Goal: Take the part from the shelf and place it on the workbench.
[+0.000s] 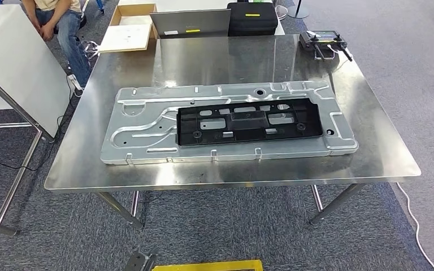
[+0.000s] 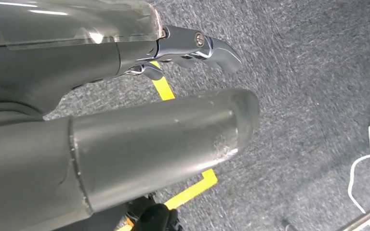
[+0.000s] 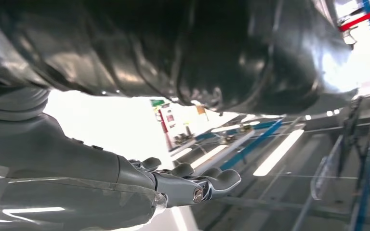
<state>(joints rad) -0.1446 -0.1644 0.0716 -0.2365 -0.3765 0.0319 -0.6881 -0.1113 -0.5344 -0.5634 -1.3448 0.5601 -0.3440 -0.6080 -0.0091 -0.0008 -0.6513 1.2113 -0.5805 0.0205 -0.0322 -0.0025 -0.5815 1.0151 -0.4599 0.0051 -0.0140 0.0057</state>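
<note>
The black part [image 1: 250, 121] already lies on the silver panel [image 1: 147, 121] at the desk [image 1: 373, 152] centre, so placement looks complete. Left robot hand [image 2: 192, 50] and right robot hand [image 3: 192, 185] both hang empty, fingers apart; next, probably withdrawal.

Shiny steel counter [image 1: 118, 169]: middle taken by flat silver stamped metal panel [image 1: 147, 127] with black plastic frame [image 1: 248, 121] on it. Bare margins left, right, front. Black remote controller [image 1: 325, 42] at far right corner; black case [image 1: 252, 17] behind.
</note>
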